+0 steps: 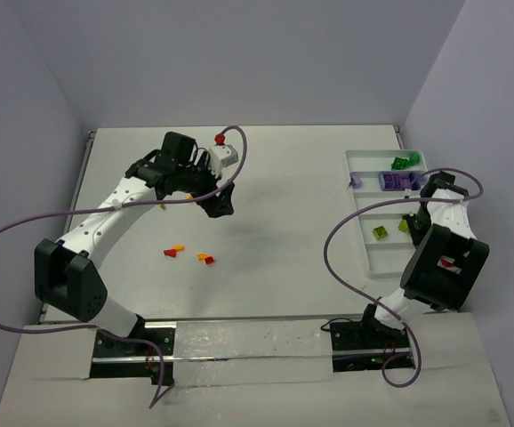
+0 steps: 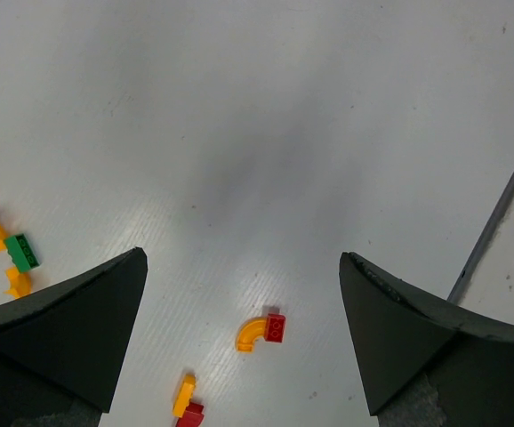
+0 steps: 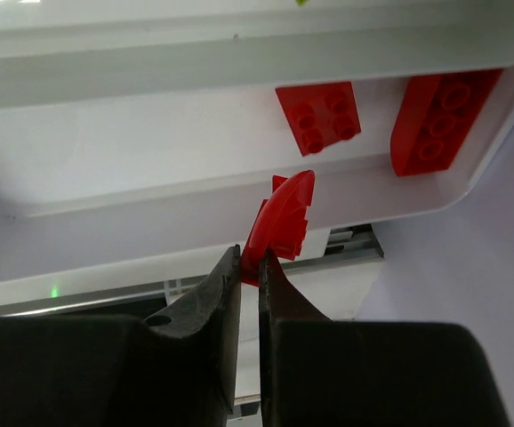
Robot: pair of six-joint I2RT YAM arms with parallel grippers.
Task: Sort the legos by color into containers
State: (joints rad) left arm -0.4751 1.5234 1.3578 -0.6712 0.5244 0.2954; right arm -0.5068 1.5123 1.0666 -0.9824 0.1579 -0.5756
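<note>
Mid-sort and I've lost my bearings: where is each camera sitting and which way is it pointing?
Top external: above and behind the bases, looking down on the table; left arm, right arm and tray show.
Left wrist: looks down at loose orange-red bricks on the table; the open left gripper frames them.
Right wrist: faces the tray's red compartment; the right gripper pinches a red curved brick.
Shared: top and left wrist both show the loose bricks.
</note>
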